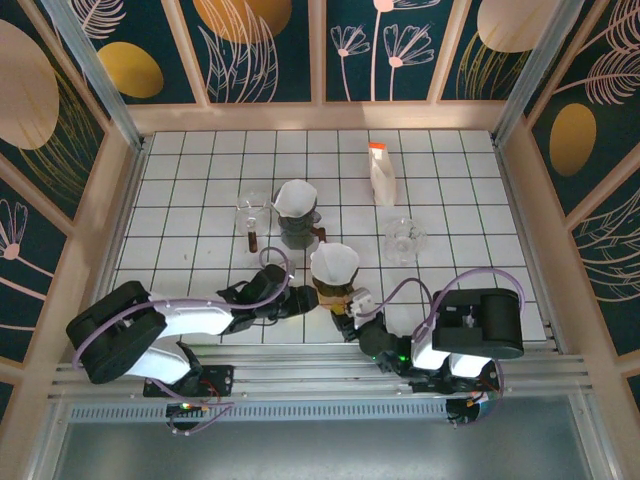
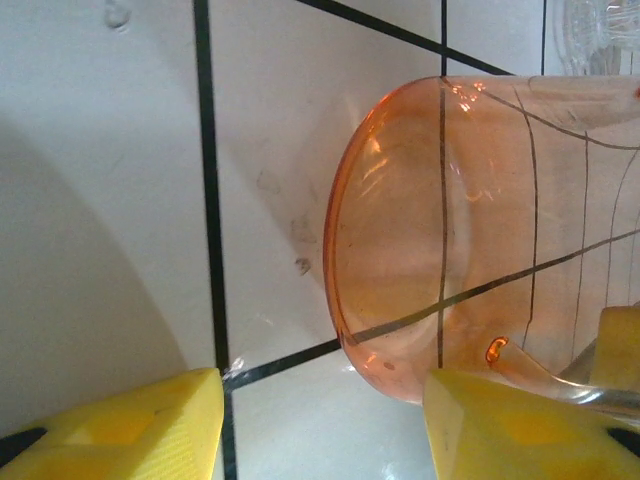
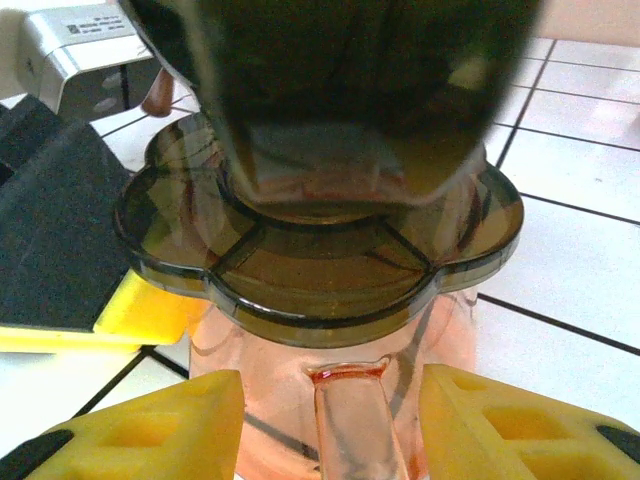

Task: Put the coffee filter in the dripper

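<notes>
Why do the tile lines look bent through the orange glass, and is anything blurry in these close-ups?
Left wrist view: the orange glass server bends the lines seen through it like a lens; a soft shadow covers the tiles at left; the yellow fingers are blurred. Right wrist view: the dark dripper sits so close that its top is murky. Top view: evenly lit, sharp.

Top view: bright, even overhead light. The white tiled table [image 1: 200,170] is near clipping, with short, soft shadows under the arms.

Left wrist: a broad soft shadow lies over the left tiles. Small glints on the orange glass server [image 2: 440,230]. The left gripper's yellow pads [image 2: 130,420] are blurred.

Right wrist: the dripper [image 3: 330,90] is dark, underexposed and out of focus, possibly too close to the lens. The tiles behind it glare.
</notes>
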Available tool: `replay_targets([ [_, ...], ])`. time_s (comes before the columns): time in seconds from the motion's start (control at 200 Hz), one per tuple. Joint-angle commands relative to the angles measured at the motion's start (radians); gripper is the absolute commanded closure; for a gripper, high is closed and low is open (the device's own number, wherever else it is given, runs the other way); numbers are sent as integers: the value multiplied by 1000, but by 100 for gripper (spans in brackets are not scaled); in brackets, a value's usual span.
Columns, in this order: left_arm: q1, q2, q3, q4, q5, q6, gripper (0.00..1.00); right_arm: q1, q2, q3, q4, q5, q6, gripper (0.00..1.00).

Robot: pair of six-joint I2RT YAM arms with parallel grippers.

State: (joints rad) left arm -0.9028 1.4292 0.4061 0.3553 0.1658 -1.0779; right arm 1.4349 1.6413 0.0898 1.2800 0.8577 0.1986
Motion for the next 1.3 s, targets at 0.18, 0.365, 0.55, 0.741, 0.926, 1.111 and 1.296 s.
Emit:
replay_targets([
  [0.18, 30, 169, 125, 128, 45, 47, 46, -70, 43, -5, 140, -36, -11, 51],
  [0.365, 36, 243, 203, 120, 50, 65, 47, -131, 81, -6, 195, -77, -20, 52],
  [0.55, 58, 278, 245, 128, 41, 69, 48, -209, 109, 3, 224, -140, -17, 53],
  [0.741, 67, 323, 295, 112, 29, 78, 50, -275, 130, 23, 241, -189, -22, 54],
  [0.926, 83, 351, 322, 116, 23, 75, 51, -315, 143, 44, 240, -200, -19, 53],
  [1.111, 87, 349, 320, 107, 20, 73, 52, -362, 152, 66, 239, -224, -17, 54],
  [1.296, 87, 319, 281, 108, 17, 59, 51, -404, 166, 87, 244, -259, -23, 53],
])
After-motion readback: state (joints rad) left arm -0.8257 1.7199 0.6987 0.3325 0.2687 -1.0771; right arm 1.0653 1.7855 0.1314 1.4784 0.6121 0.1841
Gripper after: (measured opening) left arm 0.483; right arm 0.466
